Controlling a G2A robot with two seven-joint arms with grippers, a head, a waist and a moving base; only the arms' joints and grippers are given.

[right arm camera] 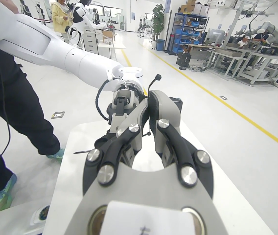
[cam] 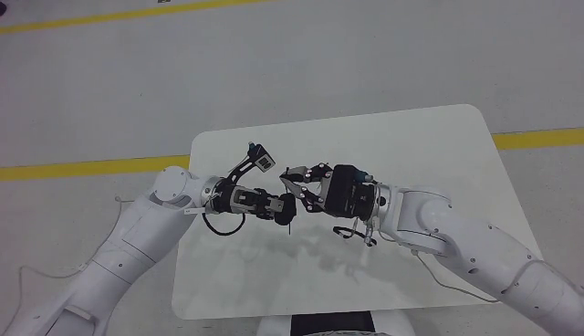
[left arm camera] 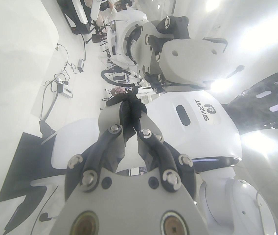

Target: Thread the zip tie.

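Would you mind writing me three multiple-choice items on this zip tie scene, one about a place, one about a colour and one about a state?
1. Where do the two grippers meet?
A. above the white table
B. under the table
C. inside a bin

2. What colour is the zip tie?
A. white
B. black
C. yellow

3. In what state is the right gripper?
A. wide open and empty
B. lying flat on the table
C. shut on the zip tie

Answers:
1 A: the top view shows the left gripper and the right gripper tip to tip over the tabletop.
2 B: the right wrist view shows it as a thin black strip.
3 C: its fingers close together with the strip between them.
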